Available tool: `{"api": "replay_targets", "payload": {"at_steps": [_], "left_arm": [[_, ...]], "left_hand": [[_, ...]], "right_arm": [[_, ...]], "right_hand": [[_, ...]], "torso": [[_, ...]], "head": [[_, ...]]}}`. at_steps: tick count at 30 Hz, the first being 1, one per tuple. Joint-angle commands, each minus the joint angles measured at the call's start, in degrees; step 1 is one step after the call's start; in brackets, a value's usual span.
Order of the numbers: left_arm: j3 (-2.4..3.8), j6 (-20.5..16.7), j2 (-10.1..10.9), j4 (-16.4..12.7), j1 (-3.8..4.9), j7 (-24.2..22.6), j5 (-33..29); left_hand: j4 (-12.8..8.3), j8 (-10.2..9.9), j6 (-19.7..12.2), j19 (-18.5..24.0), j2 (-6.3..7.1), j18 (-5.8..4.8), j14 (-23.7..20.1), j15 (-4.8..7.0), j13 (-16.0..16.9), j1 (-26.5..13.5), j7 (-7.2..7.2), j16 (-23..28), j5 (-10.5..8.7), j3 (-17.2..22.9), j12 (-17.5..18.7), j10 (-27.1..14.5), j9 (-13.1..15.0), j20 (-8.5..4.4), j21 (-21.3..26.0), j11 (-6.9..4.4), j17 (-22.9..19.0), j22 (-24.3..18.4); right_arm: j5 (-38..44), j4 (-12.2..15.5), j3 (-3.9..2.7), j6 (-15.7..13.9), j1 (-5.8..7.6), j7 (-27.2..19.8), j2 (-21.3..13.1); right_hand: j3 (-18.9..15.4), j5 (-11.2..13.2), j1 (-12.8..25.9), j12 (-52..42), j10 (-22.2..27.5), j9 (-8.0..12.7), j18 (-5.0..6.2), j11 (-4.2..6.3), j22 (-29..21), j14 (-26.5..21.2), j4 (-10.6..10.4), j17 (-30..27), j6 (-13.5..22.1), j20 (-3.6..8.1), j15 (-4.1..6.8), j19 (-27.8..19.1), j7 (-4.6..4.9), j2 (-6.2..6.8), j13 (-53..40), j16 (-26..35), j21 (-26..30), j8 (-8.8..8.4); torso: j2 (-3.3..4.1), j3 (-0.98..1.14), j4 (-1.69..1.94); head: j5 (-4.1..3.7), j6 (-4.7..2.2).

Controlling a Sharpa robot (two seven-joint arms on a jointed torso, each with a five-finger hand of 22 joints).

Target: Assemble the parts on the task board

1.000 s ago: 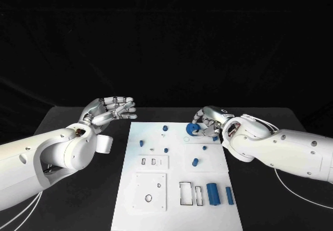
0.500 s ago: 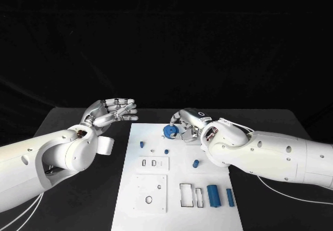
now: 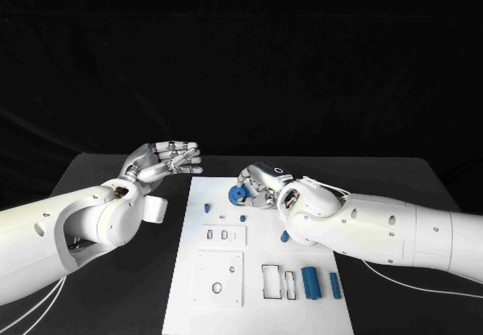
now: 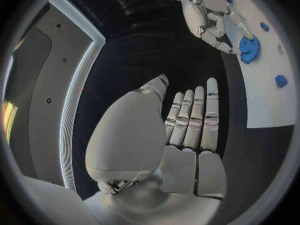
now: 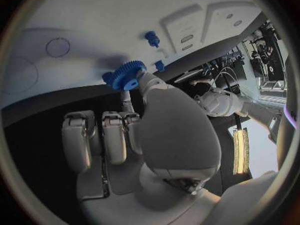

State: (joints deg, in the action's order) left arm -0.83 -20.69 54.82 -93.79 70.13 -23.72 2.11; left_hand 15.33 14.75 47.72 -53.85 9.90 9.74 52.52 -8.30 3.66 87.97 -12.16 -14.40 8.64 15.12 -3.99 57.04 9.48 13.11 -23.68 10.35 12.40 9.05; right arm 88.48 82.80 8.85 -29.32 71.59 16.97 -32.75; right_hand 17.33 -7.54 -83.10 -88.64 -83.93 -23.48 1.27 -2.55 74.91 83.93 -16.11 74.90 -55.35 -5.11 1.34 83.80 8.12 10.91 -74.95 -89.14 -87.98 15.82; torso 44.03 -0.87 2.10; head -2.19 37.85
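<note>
Right hand (image 3: 264, 187) pinches blue gear (image 3: 239, 194) at rim, just above board (image 3: 227, 279). Gear looks light, rigid, toothed: rim grip suits. Left hand (image 3: 163, 162) empty, fingers loosely spread.

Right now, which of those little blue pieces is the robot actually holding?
The round toothed blue gear, pinched by the right hand over the task board's far end. The other blue pieces sit on the board untouched.

Right hand (image 3: 264, 187) carrying the round toothed blue plastic gear (image 3: 239, 194) leftward across the white task board (image 3: 257, 279), from near the board's right edge to its upper left part, right arm swung further in over the board
</note>
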Motion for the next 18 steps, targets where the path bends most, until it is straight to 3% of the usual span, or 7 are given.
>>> {"api": "replay_targets", "payload": {"at_steps": [1, 18], "left_arm": [[0.05, 1.1, -0.1, -0.2, 0.07, -0.2, -0.2], [0.06, 1.1, 0.0, -0.3, 0.08, -0.1, -0.2]], "left_hand": [[-0.4, -0.2, -0.3, -0.3, 0.15, 0.59, -0.4, 0.15, 0.1, 0.4, -0.73, 0.3, -0.27, 0.1, 0.2, -0.2, -0.1, 0.00, -0.3, 0.18, 0.1, -0.1], [-0.4, -0.2, -0.3, -0.3, 0.15, 0.59, -0.4, 0.15, 0.1, 0.4, -0.73, 0.3, -0.27, 0.1, 0.2, -0.2, -0.1, 0.00, -0.3, 0.18, 0.1, -0.1]], "right_arm": [[1.2, -0.8, 0.01, 0.7, -0.37, 0.5, 0.6], [1.3, -2.4, 0.02, 0.9, -0.68, 0.4, 1.9]], "right_hand": [[0.2, -0.1, 0.4, 0.0, -5.0, -0.1, -0.50, 0.45, 12.7, 5.6, 0.1, 13.2, -1.7, 0.40, 0.30, 4.2, -1.51, 0.07, -13.6, -0.3, 0.0, 0.22], [0.8, -0.1, 1.0, 0.3, -4.8, 0.1, -0.41, 0.28, 12.4, 5.6, 0.2, 12.9, -1.3, 0.36, 0.20, 3.9, -1.28, 0.68, -13.4, -0.3, 0.3, -0.29]], "torso": [[-0.05, 0.11, -0.02], [-0.09, 0.16, -0.11]], "head": [[0.19, 0.21], [0.38, 0.33]]}}
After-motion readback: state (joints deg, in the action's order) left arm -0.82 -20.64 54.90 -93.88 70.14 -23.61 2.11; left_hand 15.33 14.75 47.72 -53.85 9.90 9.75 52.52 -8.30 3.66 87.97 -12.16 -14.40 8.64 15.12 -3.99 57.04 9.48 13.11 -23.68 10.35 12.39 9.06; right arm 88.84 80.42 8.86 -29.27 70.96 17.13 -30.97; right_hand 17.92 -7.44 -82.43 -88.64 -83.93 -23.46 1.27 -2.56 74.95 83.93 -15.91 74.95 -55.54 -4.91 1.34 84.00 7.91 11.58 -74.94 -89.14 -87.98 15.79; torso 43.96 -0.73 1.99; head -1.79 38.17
